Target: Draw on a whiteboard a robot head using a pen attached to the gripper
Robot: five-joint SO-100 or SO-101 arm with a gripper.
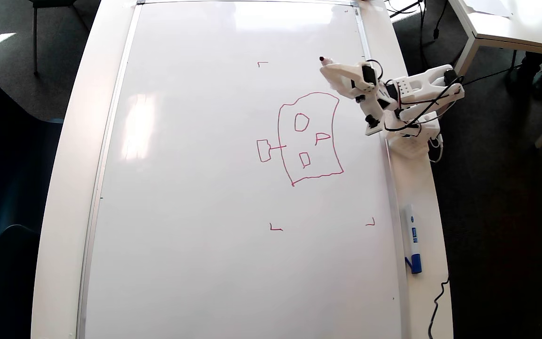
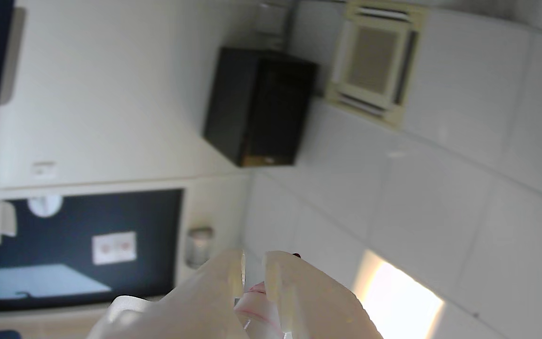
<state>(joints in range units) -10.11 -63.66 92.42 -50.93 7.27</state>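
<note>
Your head [image 1: 309,138] looks complete on the board [image 1: 195,188], outline, three features and side box all drawn, and the hand [image 1: 334,70], closed around the pen [image 1: 323,60], sits raised just beyond the head's upper corner.

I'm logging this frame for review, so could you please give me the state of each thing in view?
Whiteboard: lying flat, drawn on.
Robot head: outline closed, three shapes inside, side box joined.
Pen: in the gripper, tip off the drawing.
Gripper: shut on pen.
Blue-capped marker: capped, unused.
</note>
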